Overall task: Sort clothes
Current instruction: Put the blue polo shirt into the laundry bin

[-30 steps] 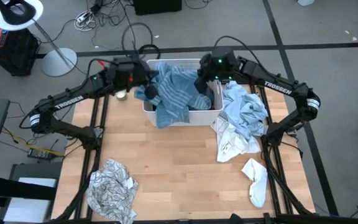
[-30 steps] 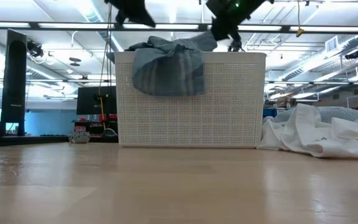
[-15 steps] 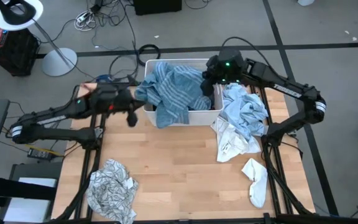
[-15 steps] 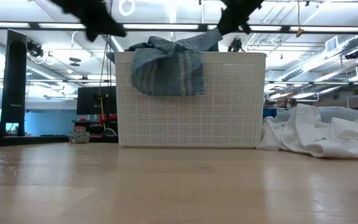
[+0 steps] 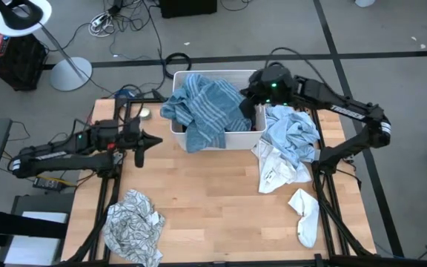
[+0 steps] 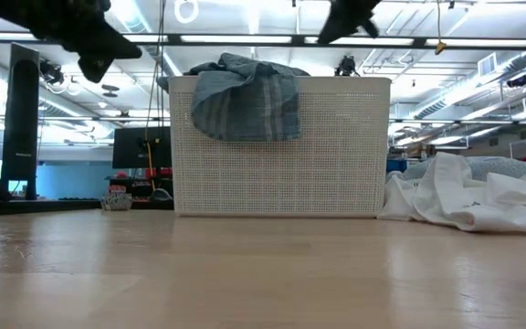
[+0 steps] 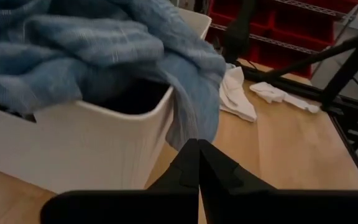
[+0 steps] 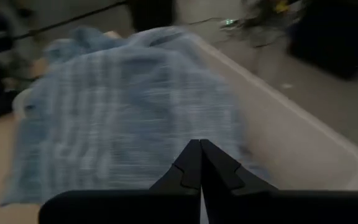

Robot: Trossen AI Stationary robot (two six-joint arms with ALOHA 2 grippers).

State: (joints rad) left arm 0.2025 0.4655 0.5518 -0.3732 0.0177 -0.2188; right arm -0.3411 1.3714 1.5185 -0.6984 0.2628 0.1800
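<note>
A blue striped shirt (image 5: pixel 206 111) covers the tub (image 5: pixel 245 138) — hiding what's inside. Both empty grippers — left gripper (image 5: pixel 141 151), right gripper (image 5: pixel 246 95) — are pressed together beside the tub.

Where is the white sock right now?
In the high view the white sock lies flat on the table's near right corner, just below the white and light-blue clothes pile.

The high view looks straight down from well above on the whole surface (image 5: pixel 206 200), with the tub (image 5: pixel 232 138) at the far edge. The low view sits at surface height, near, looking level at the tub's long wall (image 6: pixel 279 146) and the room behind. Each wrist view looks forward, close, past its own hand (image 7: pixel 198 163) (image 8: pixel 200 163) at the striped cloth (image 7: pixel 98 46) (image 8: pixel 129 106) on the tub, which the other two views also show.
</note>
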